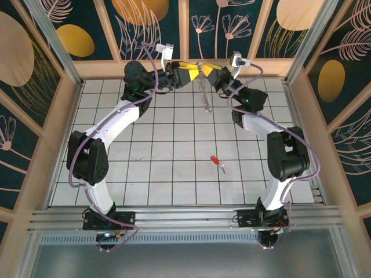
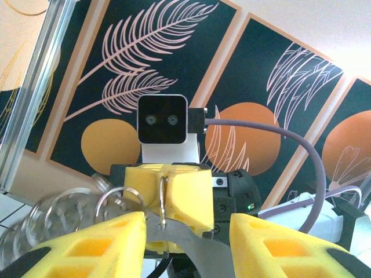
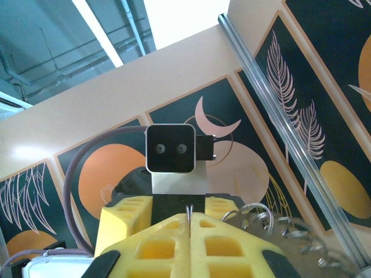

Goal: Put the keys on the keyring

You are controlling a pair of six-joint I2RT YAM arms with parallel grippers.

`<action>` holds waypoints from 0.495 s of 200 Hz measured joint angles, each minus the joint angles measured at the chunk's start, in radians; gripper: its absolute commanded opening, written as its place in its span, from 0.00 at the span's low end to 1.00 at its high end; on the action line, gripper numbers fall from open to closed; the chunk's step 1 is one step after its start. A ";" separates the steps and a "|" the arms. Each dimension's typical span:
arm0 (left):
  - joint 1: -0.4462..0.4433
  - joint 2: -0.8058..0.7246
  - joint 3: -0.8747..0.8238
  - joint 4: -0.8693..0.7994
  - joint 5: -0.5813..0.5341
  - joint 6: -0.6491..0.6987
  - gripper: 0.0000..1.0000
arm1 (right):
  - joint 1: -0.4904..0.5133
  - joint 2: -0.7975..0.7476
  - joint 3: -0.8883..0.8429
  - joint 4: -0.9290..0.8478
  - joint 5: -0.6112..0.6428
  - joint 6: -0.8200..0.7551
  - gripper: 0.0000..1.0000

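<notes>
Left wrist view: the left gripper (image 2: 186,226) stands with its yellow foam fingers spread and nothing visibly pinched between them. It faces the right gripper (image 2: 164,200), whose fingers are pressed together on a thin wire of the large silvery-white coiled keyring (image 2: 113,202). The ring's ridged loops trail off to one side. From above, the two meet nose to nose high over the far end of the white gridded counter (image 1: 162,145), and the keyring hangs down from the right gripper towards the tiles.

The tiny key with a red plastic head and short silver blade (image 1: 215,161) lies flat on the counter, well apart from the ring and nearer the right arm's base. No gripper touches it.

By this reading, nothing is threaded yet. The ring is secured, but the key has to be fetched, lifted and worked onto the loop, so most of the job remains.

Room is tight at the meeting point, where the wooden ledge (image 1: 104,69) and the dark leaf-patterned wall panels (image 1: 145,23) sit just behind the wrists. The middle of the counter between the two arms is open, and the key has bare tiles on all sides. The open gripper looks to have an unobstructed way down to it.
</notes>
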 measured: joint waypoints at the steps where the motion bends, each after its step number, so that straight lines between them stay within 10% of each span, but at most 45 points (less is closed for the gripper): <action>1: 0.000 0.000 0.000 0.000 0.000 0.000 0.43 | 0.000 0.000 0.000 0.000 0.000 0.000 0.00; 99: 0.000 0.017 0.006 -0.021 -0.012 0.015 0.37 | 0.003 0.000 0.000 0.000 -0.001 0.003 0.00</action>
